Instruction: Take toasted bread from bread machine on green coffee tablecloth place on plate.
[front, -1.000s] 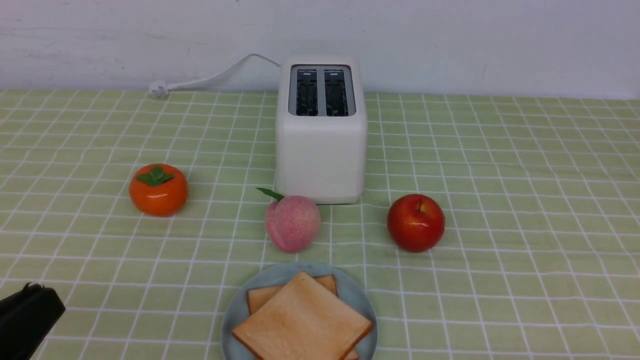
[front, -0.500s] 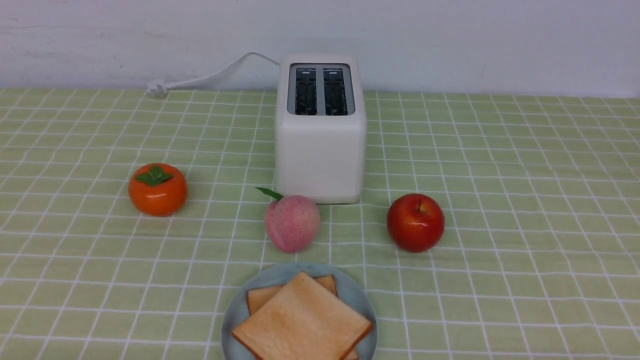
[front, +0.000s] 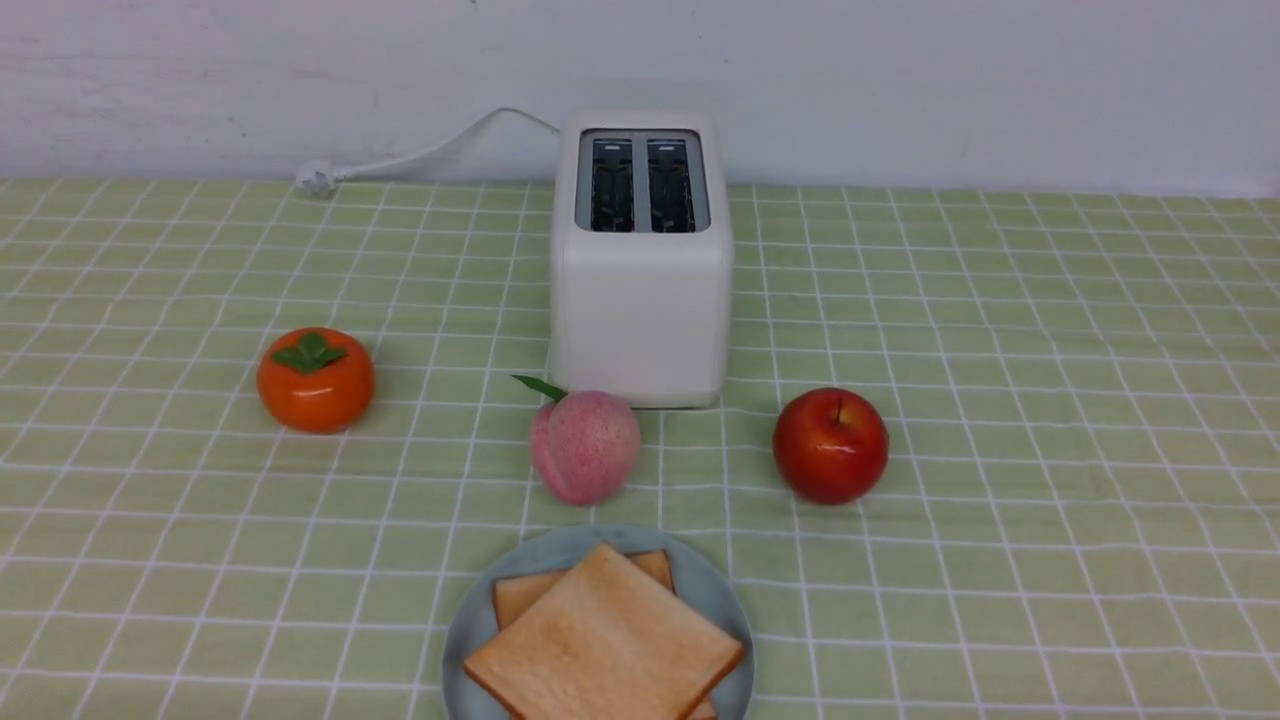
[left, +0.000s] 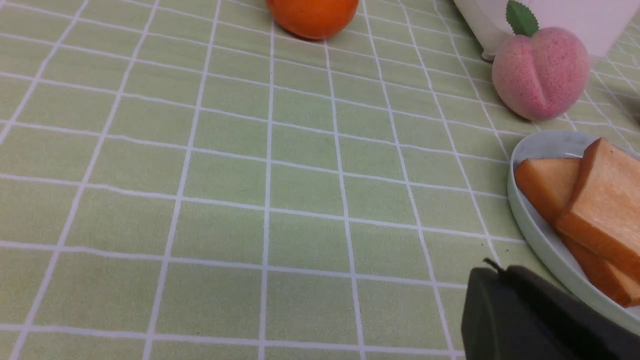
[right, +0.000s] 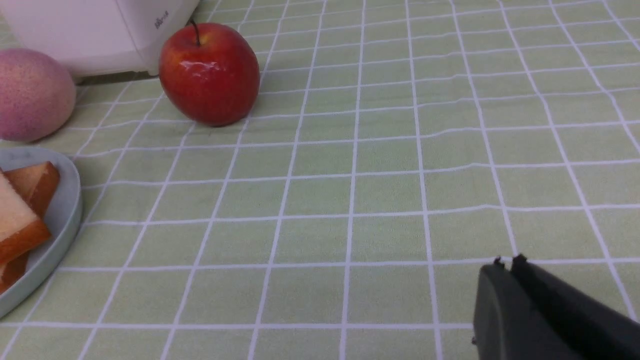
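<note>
Two slices of toast are lying on the plate at the near edge of the worktop, one stacked crookedly over the other so a corner of the lower slice is peeking out behind. They are looking golden-tan on the flat faces, with darker orange-brown crusts that are showing plainly along the cut edges in the left wrist view. The plate is pale blue with a shallow rim, and the toast is filling most of it.

The toaster is standing well behind, white and boxy, its two dark slots gaping with nothing sticking up out of them. Its cord is trailing off to the left along the wall.

A peach is sitting just in front of the toaster, between it and the plate. An apple is resting off to the right, a persimmon off to the left. Everything is sitting on the green checked cloth.

The left pincer is hovering just beside the plate rim, its jaws pressed together on nothing. The right pincer is hanging over bare cloth, well apart from the apple, jaws likewise together and gripping nothing.
</note>
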